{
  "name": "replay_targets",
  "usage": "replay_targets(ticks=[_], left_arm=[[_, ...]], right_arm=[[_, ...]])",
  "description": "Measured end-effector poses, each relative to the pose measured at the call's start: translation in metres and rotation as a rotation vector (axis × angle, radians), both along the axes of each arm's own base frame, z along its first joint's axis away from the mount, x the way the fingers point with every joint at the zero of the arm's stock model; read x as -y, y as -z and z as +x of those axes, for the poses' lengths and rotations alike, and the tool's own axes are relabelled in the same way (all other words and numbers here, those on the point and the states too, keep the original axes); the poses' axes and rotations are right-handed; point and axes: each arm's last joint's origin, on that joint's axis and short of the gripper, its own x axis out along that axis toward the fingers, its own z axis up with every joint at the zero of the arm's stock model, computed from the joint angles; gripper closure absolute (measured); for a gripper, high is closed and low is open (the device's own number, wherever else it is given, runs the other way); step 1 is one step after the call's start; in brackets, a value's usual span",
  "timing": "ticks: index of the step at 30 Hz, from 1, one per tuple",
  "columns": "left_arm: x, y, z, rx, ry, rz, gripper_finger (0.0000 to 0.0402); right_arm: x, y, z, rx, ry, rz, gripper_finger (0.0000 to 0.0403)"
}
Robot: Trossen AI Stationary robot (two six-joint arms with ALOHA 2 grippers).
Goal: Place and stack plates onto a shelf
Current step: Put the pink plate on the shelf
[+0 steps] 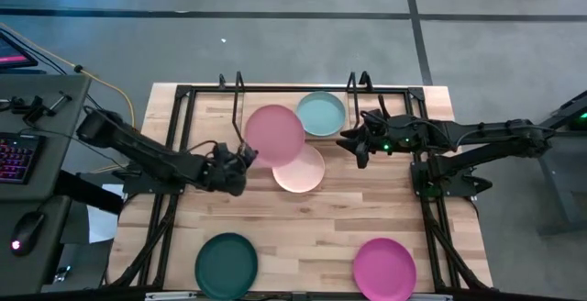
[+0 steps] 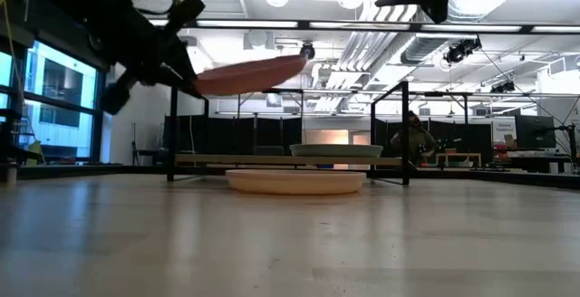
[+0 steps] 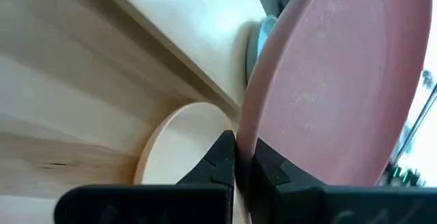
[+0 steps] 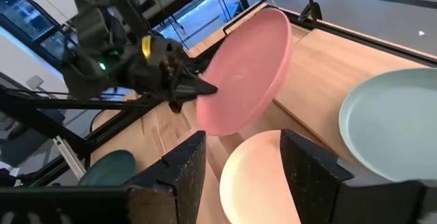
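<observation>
- My left gripper (image 1: 249, 154) sits a little left of centre in the high view, its two dark fingers clamped on the rim of the round matte light pink plate (image 1: 274, 134); the left wrist view shows that rim pinched between my fingertips (image 3: 222, 157).
- The light pink plate is off the table: in the low view it hangs tilted in the upper middle of the frame (image 2: 249, 73), above the other plates.
- The round matte cream plate (image 1: 301, 169) lies flat on the light wooden tabletop (image 1: 321, 218) near the centre of the high view, partly under the lifted pink plate.
- The round pale teal plate (image 1: 322, 114) rests up and to the right of the pink one, on the light wooden base of the low black wire shelf (image 1: 238, 85), between its upright looped ends.
- The dark green plate (image 1: 226, 264) lies at the lower left of the table in the high view, and the magenta plate (image 1: 384, 269) at the lower right, both well apart from the shelf.
- My right gripper (image 1: 353, 142) hovers right of centre in the high view, just beside the teal plate, its fingers partly open and holding nothing; the right wrist view shows the gap between them over the cream plate (image 4: 256, 176).
</observation>
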Motion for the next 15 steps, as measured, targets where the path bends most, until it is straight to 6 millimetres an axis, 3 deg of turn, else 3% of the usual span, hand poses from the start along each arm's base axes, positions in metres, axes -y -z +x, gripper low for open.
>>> replay_targets(ticks=[4,9,15], left_arm=[[-0.003,0.019,0.016,0.062,-0.083,-0.038,0.04],[-0.026,0.031,0.037,0.101,-0.185,-0.045,0.04],[-0.048,0.033,0.035,0.048,-0.265,-0.024,0.0401]], right_arm=[[0.0,0.0,0.0,-0.002,-0.003,-0.009,0.0234],[0.0,0.0,0.0,-0.003,-0.005,-0.013,0.0234],[0.0,0.0,0.0,-0.004,-0.022,-0.009,0.0234]])
